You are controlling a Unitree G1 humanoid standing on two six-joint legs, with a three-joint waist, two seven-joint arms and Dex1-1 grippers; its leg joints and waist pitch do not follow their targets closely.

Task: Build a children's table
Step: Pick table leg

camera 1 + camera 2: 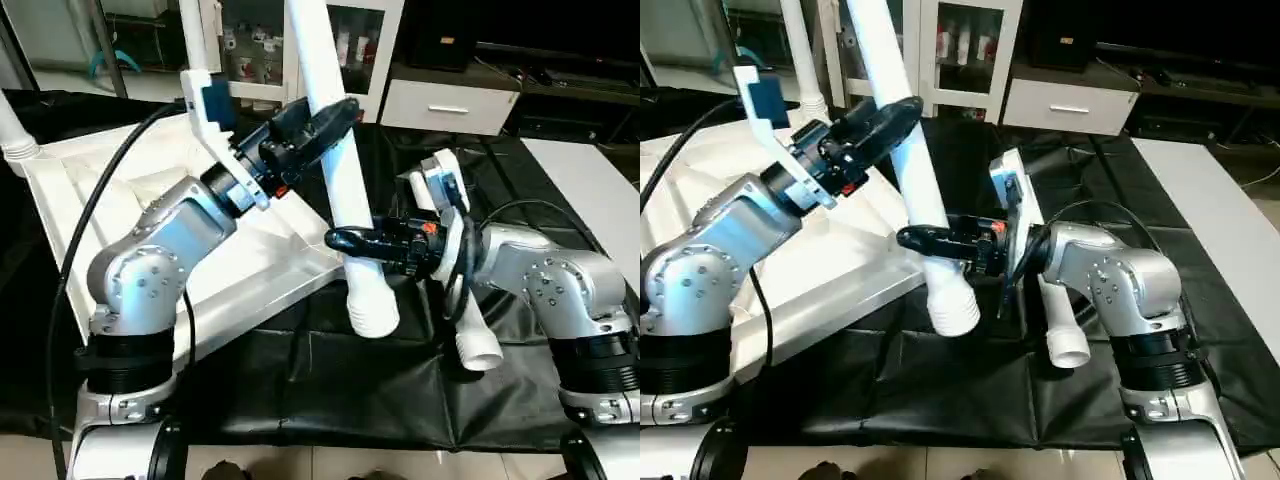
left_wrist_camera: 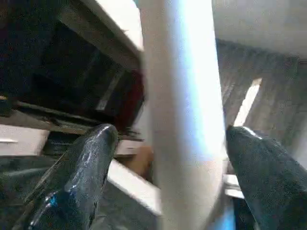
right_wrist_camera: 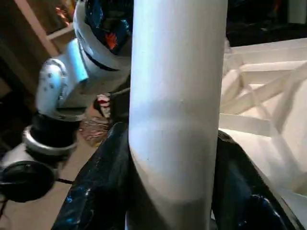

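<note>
The white tabletop (image 1: 262,262) lies underside up on the left, its ribs showing. A long white leg (image 1: 345,190) stands tilted over the tabletop's near right corner, its wide end (image 1: 373,312) hanging just above the black cover. My right gripper (image 1: 347,240) is shut on this leg low down, and in the right wrist view both fingers (image 3: 103,191) press its sides. Higher up, my left gripper (image 1: 333,115) is open around the same leg, with gaps at both fingers (image 2: 86,158). A second leg (image 1: 470,335) lies on the cover under my right forearm. Another leg (image 1: 10,130) stands at the tabletop's far left corner.
A black cover (image 1: 330,385) drapes the work surface. Behind it stand a white glass-door cabinet (image 1: 365,40) and a white drawer unit (image 1: 450,105). A pale table (image 1: 590,190) edges the right side. A black cable (image 1: 100,200) loops over my left arm.
</note>
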